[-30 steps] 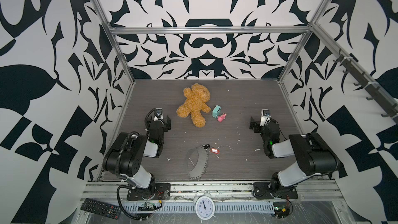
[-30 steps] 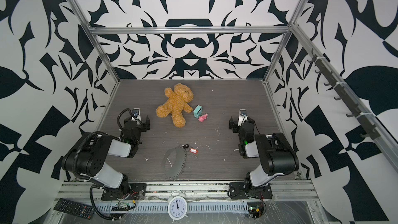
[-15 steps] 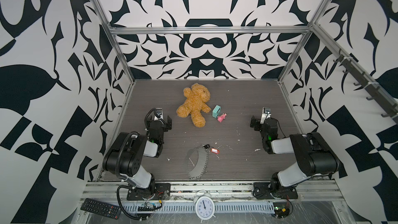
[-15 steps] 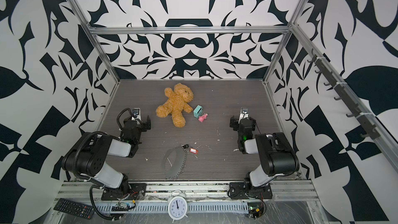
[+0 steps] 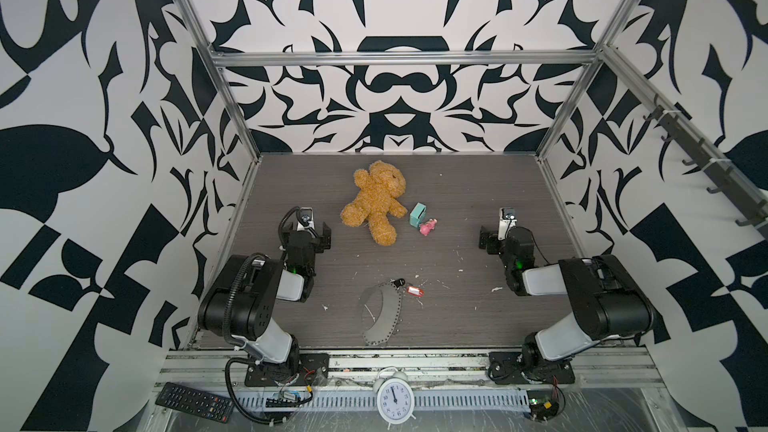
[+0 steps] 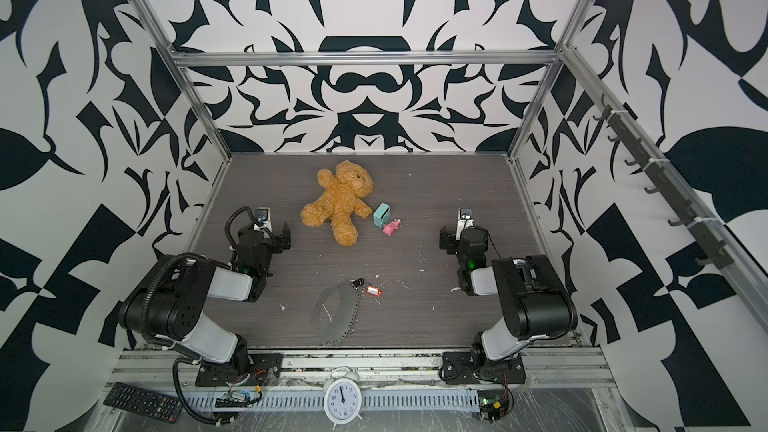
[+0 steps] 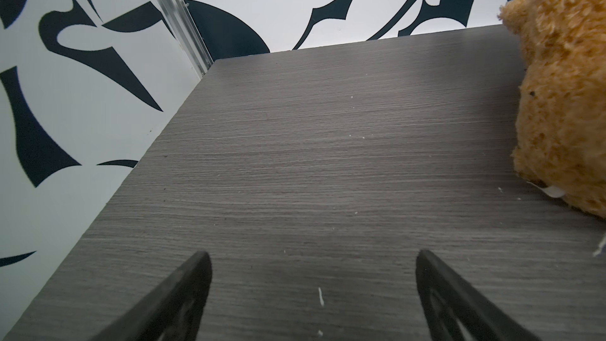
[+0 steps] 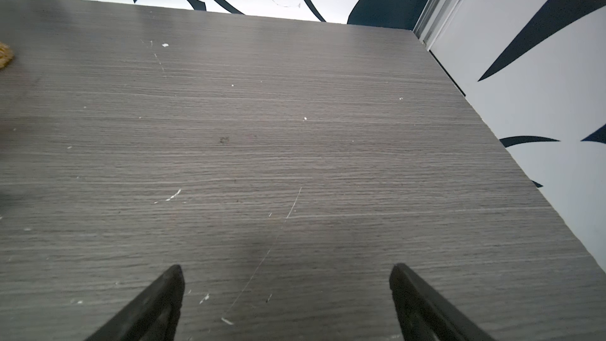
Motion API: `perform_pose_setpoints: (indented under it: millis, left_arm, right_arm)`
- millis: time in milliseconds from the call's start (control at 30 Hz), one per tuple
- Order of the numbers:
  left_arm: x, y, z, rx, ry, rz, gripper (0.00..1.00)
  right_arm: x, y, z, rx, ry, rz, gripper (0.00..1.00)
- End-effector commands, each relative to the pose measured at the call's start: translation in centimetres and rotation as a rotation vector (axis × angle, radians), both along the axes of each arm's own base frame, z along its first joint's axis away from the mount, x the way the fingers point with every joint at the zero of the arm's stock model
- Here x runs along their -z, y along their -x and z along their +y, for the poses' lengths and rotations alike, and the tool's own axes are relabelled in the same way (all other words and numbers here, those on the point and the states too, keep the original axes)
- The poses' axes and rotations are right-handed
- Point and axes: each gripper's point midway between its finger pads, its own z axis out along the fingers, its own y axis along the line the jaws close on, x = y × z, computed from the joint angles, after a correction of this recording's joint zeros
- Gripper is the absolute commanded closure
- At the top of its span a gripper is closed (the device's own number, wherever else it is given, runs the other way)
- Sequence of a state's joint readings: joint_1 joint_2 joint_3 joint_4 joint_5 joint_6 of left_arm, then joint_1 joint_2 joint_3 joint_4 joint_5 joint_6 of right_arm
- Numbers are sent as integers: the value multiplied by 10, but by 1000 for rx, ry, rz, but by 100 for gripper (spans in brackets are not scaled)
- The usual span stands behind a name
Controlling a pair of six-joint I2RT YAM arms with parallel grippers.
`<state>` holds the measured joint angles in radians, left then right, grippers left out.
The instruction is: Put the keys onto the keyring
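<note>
A grey curved strap with dotted edges lies near the front middle of the table in both top views. At its far end sit the black fob and the red tag, the keys. The keyring there is too small to make out, so I cannot tell whether the keys hang on it. My left gripper rests open at the left, well away from the strap. My right gripper rests open at the right. Both wrist views show only bare table between the spread fingers.
A brown teddy bear lies at the back middle, with a teal box and a pink toy beside it. In front of the table's edge stand a white alarm clock and a black remote control. Patterned walls close off three sides.
My right gripper has barely moved. The left arm, the strap and the keys have not moved.
</note>
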<state>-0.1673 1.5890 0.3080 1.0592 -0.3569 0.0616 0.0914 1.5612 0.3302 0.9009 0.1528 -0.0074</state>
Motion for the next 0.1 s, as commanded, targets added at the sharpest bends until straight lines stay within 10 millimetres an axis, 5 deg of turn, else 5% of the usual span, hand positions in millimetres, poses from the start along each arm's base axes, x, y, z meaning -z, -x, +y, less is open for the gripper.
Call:
perform_pose_setpoints:
  millis: [0,67]
  left_arm:
    - [-6,-6,0,5,42,-16,1]
    - [-4,-7,3,3,57,1,1]
  right_arm:
    - [-15,-9,3,-11,2,-45,0]
    - [-14,-9,3,-11,1,-45,1]
